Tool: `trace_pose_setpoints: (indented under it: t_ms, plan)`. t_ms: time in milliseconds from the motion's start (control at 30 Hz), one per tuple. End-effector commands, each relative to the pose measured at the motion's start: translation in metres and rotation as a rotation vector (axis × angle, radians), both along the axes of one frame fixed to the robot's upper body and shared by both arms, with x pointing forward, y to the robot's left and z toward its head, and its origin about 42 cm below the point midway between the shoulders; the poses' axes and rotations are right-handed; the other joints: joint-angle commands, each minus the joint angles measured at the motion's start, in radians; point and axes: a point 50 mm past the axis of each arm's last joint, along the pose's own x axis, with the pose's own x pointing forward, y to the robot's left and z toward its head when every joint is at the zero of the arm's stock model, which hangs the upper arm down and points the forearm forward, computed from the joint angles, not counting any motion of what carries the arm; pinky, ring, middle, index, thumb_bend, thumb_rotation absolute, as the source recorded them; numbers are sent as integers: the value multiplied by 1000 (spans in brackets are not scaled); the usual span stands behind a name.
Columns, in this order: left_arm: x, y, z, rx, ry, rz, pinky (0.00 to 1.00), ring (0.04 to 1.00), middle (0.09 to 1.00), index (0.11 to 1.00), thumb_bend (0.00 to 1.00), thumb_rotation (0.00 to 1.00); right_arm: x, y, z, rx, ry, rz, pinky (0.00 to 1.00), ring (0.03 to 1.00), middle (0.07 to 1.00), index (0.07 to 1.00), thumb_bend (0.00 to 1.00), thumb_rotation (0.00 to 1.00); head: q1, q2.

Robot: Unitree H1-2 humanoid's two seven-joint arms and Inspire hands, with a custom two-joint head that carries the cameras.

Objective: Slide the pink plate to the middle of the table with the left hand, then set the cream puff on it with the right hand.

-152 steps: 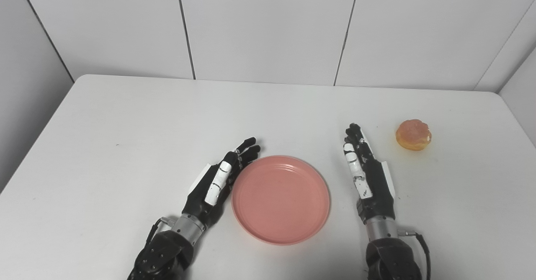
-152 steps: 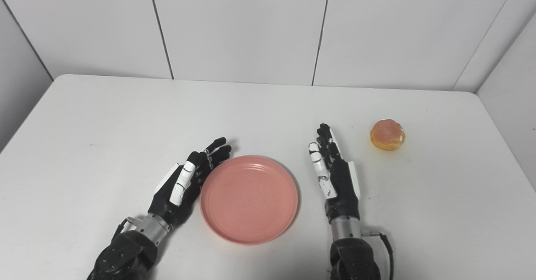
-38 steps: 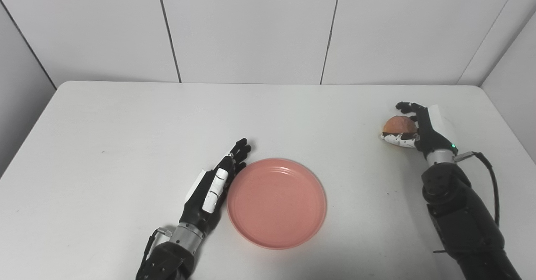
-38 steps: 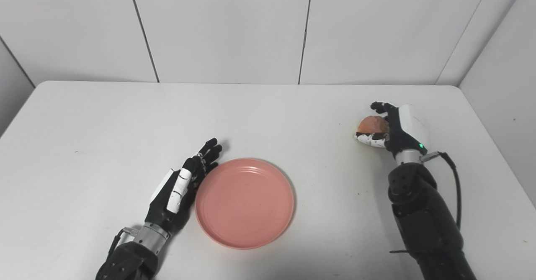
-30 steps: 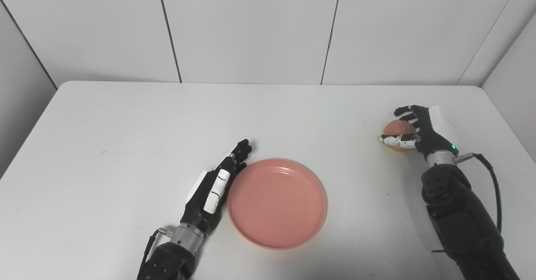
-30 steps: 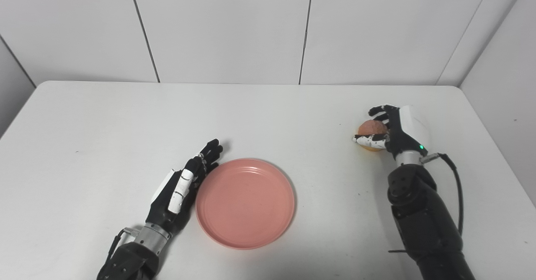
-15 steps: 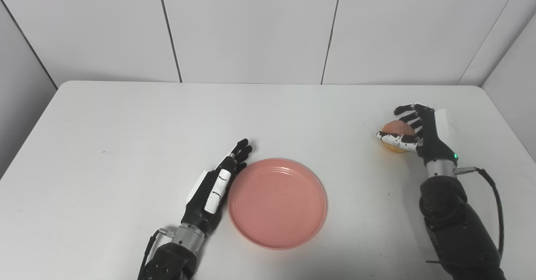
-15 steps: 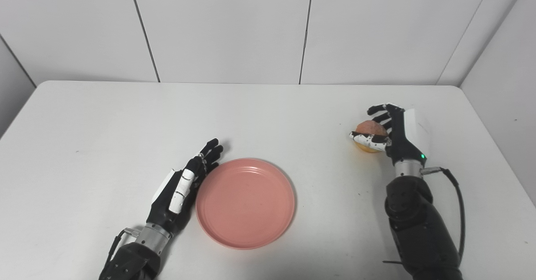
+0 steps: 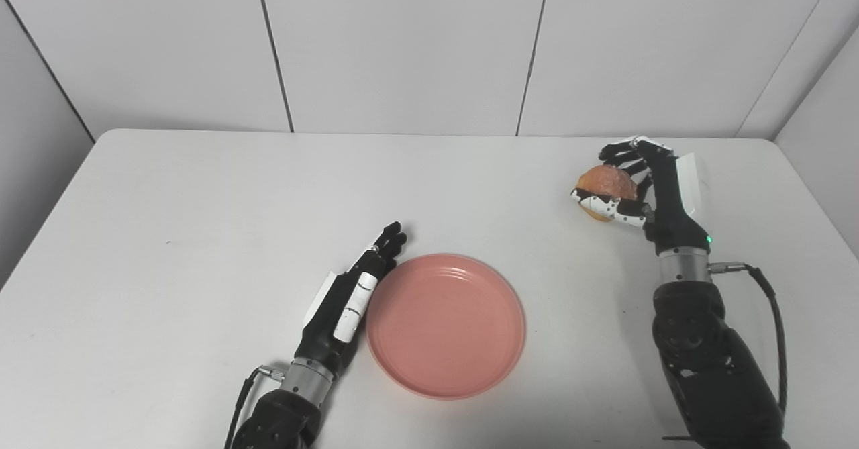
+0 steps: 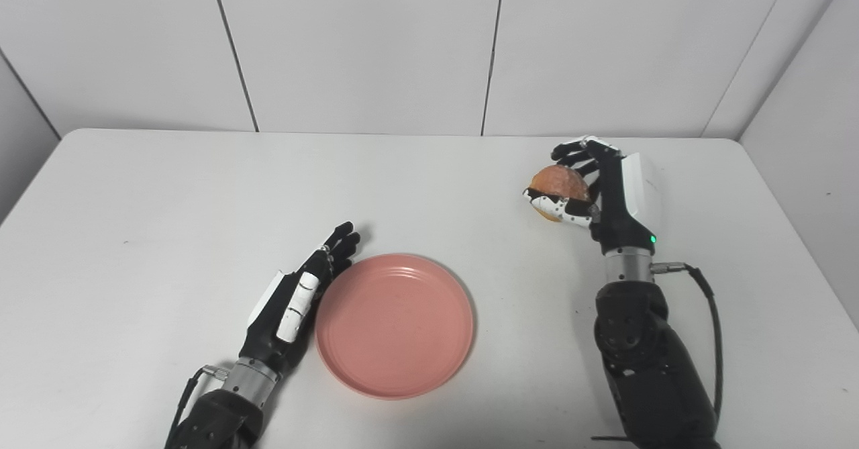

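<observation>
The pink plate [image 9: 446, 325] lies flat near the front middle of the white table [image 9: 201, 201]. My left hand [image 9: 347, 296] rests open on the table with its fingers straight, its edge against the plate's left rim. The golden-brown cream puff [image 9: 606, 184] is held up off the table at the right, with my right hand [image 9: 644, 190] shut on it from the side, thumb under and fingers over. It hangs to the right of and beyond the plate.
White wall panels stand behind the table's back edge. A black cable [image 9: 772, 315] loops from the right wrist beside the forearm.
My right hand closed on the cream puff, lifted it off the table and has carried it up and leftward. The left hand and the plate stayed put.
</observation>
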Motion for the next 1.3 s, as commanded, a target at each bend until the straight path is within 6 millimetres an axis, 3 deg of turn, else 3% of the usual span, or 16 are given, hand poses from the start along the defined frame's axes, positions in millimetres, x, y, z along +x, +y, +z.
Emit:
trace_pose_setpoints:
  t_ms: [0,233,467,533,567,633,700,733,1000,1267]
  plan:
    - [2,-3,1,-3,-20,10,996,981,958,934,648,1000,-4,13,20,-11,-90,57,215,356,464,533,503,0,10,-1]
    - [2,-7,4,-5,-17,13,983,977,956,924,642,1000,-19,44,23,-17,-123,189,196,346,445,528,503,0,27,15]
    - [4,-9,4,-7,-29,13,988,981,955,922,635,1000,-39,75,16,-41,-135,342,268,384,487,520,508,0,39,8]
    - [4,-10,5,-3,-31,18,981,977,952,920,632,1000,-44,82,15,-69,-134,351,237,370,482,522,507,0,43,19]
    - [3,-11,5,-3,-31,16,977,974,951,920,631,1000,-46,85,12,-93,-140,369,220,364,480,522,506,0,54,5]
    - [2,-12,5,-2,-29,13,978,974,950,922,627,1000,-50,89,6,-112,-138,405,209,427,473,495,513,0,65,-1]
    - [2,-13,3,1,-31,15,980,978,952,923,632,1000,-55,93,1,-110,-119,454,263,403,500,496,510,0,71,4]
    - [2,-13,3,0,-31,16,976,976,948,918,634,1000,-57,95,-2,-110,-120,480,293,409,506,491,511,0,78,-12]
    - [-3,-16,8,0,-19,21,964,974,948,919,622,1000,-66,101,-9,-158,-128,597,308,414,502,492,512,0,83,11]
    - [-2,-15,9,8,-23,24,958,973,953,924,629,1000,-72,107,-21,-240,-74,675,349,424,495,489,512,0,55,7]
